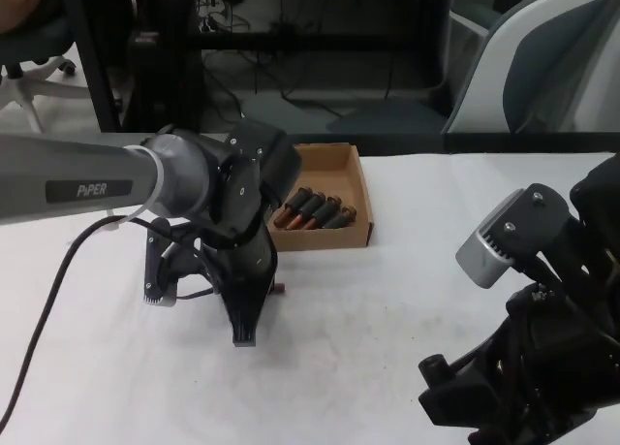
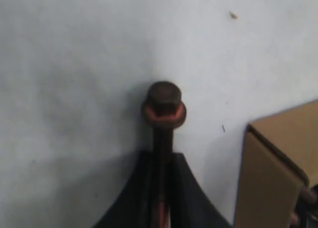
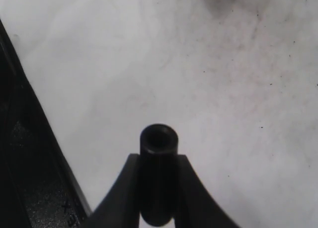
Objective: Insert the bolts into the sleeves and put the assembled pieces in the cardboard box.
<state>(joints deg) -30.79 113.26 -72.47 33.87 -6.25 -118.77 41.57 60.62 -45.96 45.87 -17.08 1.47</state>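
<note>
High view shows lettered left arm (image 1: 87, 178), left pincer (image 2: 161, 161) clamping a bolt (image 2: 164, 109).

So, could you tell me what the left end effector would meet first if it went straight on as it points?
Probably the white bench top, with the bolt head touching first; the cardboard box lies off to one side.

Rusty hex-head bolt (image 2: 163, 109) clamped in left gripper (image 2: 161, 161), black sleeve (image 3: 158, 174) in right gripper (image 3: 158, 161); assembled pieces (image 1: 315, 210) lie side by side inside cardboard box (image 1: 334, 159).
</note>
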